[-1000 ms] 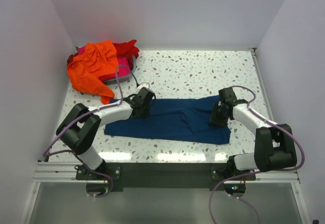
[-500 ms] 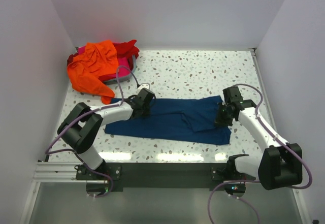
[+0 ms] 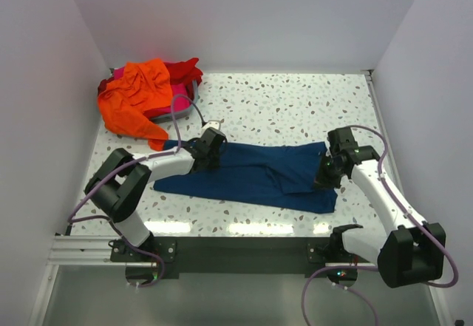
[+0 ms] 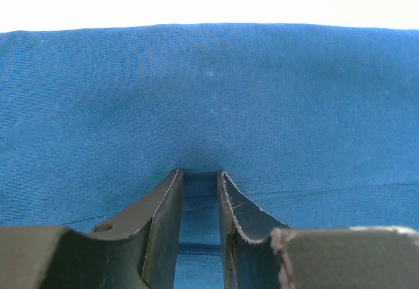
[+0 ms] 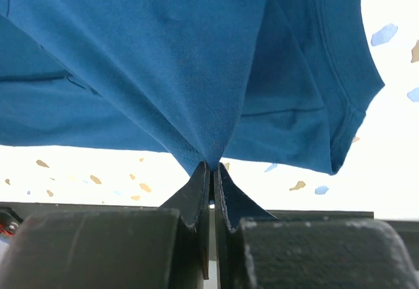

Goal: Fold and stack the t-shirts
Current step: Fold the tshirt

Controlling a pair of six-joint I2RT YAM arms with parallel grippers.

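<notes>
Speckled tabletop [image 3: 295, 104] carries the navy t-shirt [image 3: 251, 178], spread between the two arms. Its edge tents into the right gripper [image 5: 211, 166], clenched on a pinch; the left gripper [image 4: 200, 174] is still part open over the cloth. Lift both ends evenly, cloth taut, then fold across.

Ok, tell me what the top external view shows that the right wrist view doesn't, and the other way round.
Only the top external view: the heap of orange, red and pink t-shirts at the far-left corner, and the left gripper on the left end of the navy t-shirt. Only the right wrist view: the right gripper shut on a pinch of cloth drawn into a peak, and the stitched hem. Both: the navy t-shirt and the speckled table.
</notes>
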